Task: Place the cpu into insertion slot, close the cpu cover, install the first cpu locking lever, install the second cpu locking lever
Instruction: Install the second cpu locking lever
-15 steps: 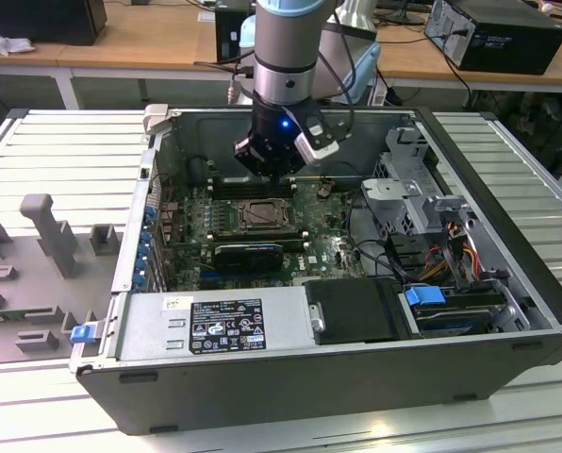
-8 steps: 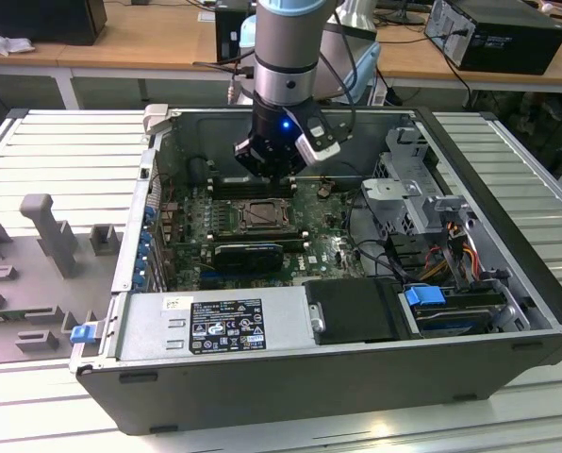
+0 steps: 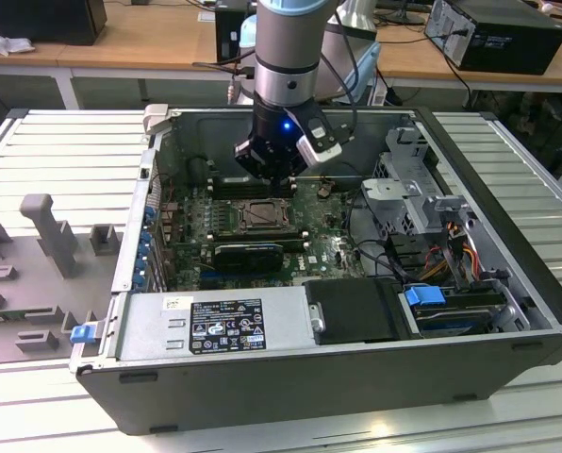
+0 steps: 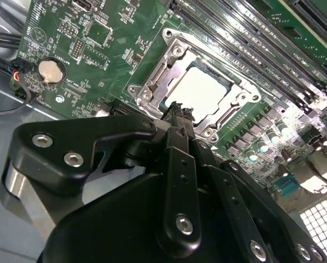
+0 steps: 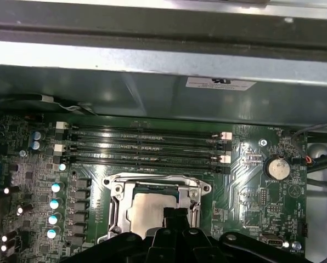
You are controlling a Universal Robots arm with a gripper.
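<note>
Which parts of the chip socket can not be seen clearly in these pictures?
- Near edge of the chip and cover: hidden by the gripper in the first wrist view.
- Locking levers: too thin to tell latched or free, both wrist views.
- Socket: too small in the exterior view.

The small flat square cpu with its pale silver metal top (image 4: 199, 90) lies flat in the square metal-rimmed insertion slot (image 5: 115, 189), just beside the long black memory slots (image 5: 144, 148). The thin silver-grey cpu cover frame (image 4: 166, 60) seems closed over it.
</note>
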